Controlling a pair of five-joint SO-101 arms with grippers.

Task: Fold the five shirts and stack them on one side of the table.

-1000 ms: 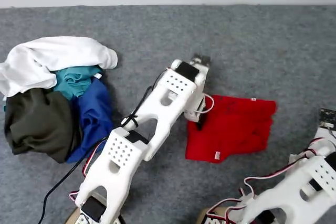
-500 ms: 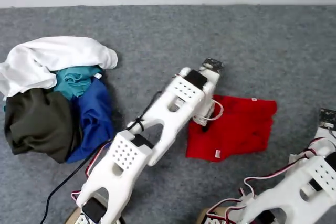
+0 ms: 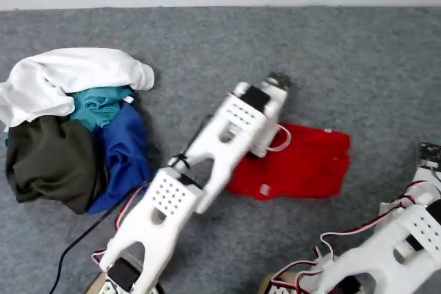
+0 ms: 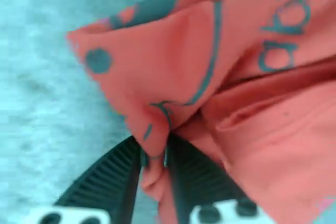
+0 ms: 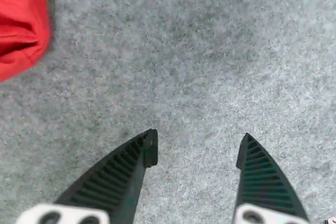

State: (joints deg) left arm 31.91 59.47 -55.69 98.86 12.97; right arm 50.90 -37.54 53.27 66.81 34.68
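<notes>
On the grey worktop [image 3: 358,53] in the high view, a red shirt [image 3: 303,166] lies partly folded near the middle, with the left arm [image 3: 207,163] stretched over its edge. Well apart, at the worktop's left side, four more garments sit in a loose heap: a white shirt [image 3: 69,77], a teal shirt [image 3: 103,105], a blue shirt [image 3: 120,149] and a dark olive shirt [image 3: 48,160], none folded. The right arm [image 3: 386,246] sits at the near right corner, clear of all cloth. In the left wrist view, the left claw [image 4: 155,153] is clamped on a bunched fold of the red shirt, cloth pinched between nearly closed jaws. In the right wrist view, the right claw [image 5: 197,148] hangs with jaws apart over bare worktop, the red shirt's edge nearby. The task looks early: one shirt mid-fold, four waiting, no stack begun.
</notes>
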